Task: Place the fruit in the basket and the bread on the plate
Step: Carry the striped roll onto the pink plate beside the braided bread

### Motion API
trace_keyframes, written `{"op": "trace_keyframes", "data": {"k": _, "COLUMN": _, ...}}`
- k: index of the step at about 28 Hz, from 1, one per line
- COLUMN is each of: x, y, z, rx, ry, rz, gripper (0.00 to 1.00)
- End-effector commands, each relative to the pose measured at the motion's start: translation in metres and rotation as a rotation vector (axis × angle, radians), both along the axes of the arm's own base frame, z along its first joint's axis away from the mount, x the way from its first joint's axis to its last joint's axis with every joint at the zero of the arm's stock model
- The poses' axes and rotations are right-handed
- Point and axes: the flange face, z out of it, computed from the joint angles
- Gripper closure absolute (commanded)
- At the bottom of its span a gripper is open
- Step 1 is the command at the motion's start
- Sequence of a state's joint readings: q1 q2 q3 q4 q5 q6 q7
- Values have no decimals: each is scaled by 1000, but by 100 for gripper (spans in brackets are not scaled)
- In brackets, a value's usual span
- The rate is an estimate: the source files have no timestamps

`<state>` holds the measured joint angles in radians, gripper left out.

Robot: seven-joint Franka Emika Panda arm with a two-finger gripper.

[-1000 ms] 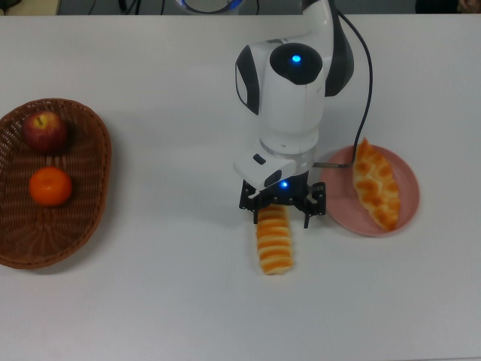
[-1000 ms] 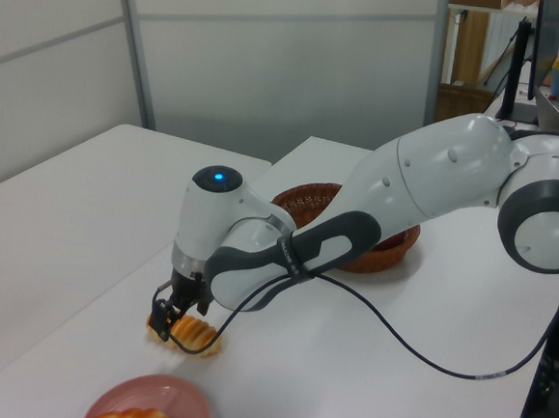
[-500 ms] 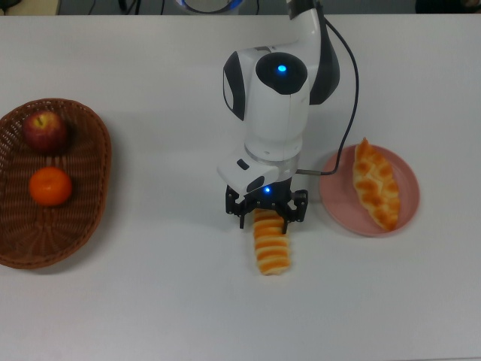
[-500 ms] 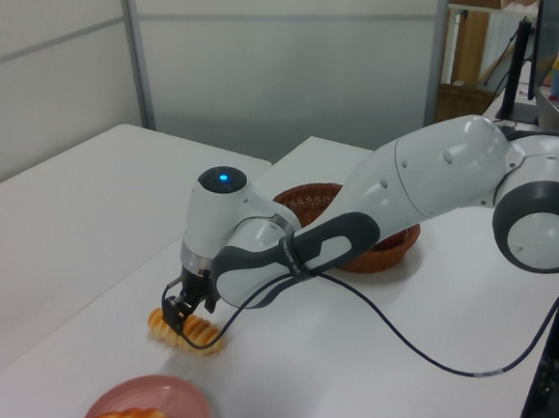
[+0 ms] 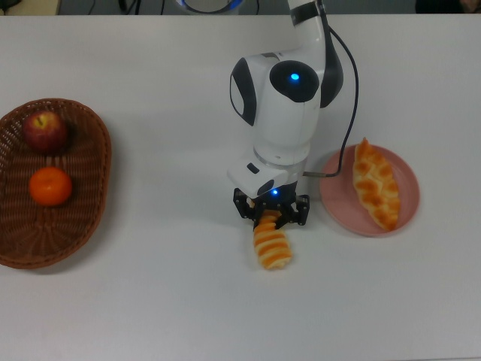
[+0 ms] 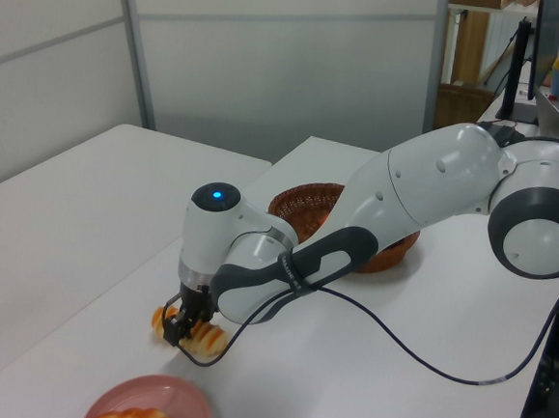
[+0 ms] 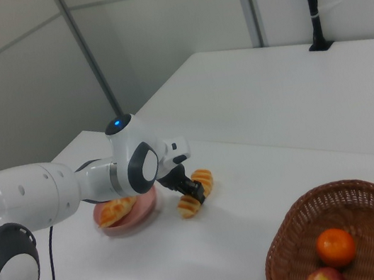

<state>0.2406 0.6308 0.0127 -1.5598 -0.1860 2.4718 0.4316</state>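
Note:
My gripper (image 5: pixel 270 216) is down over the upper end of the ridged oblong roll (image 5: pixel 273 244), closing on it; the roll lies on the white table (image 5: pixel 165 301). The left view shows the roll (image 6: pixel 207 340) sticking out on both sides of the gripper (image 6: pixel 189 326). To the top view's right, the braided leaf-shaped pastry (image 5: pixel 375 184) lies on the pink plate (image 5: pixel 334 203). At the top view's far left, the wicker basket (image 5: pixel 94 188) holds the dark red apple (image 5: pixel 45 131) and the orange (image 5: pixel 50 186).
A black cable (image 5: pixel 352 98) runs from the arm down toward the plate. The arm's white body (image 5: pixel 282 105) stands over the table's middle. In the left view, the basket (image 6: pixel 304 203) sits behind the arm.
The gripper shifted slightly left, then came down over the roll and narrowed around it. The roll tilted a little. Fruit, pastry and plate have not moved.

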Motion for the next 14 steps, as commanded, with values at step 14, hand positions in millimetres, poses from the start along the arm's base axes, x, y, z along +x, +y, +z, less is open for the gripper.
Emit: {"op": "trace_keyframes", "data": {"k": 14, "x": 1, "y": -72, "z": 80, "rx": 3, "ry": -40, "rz": -147, "gripper": 88}}
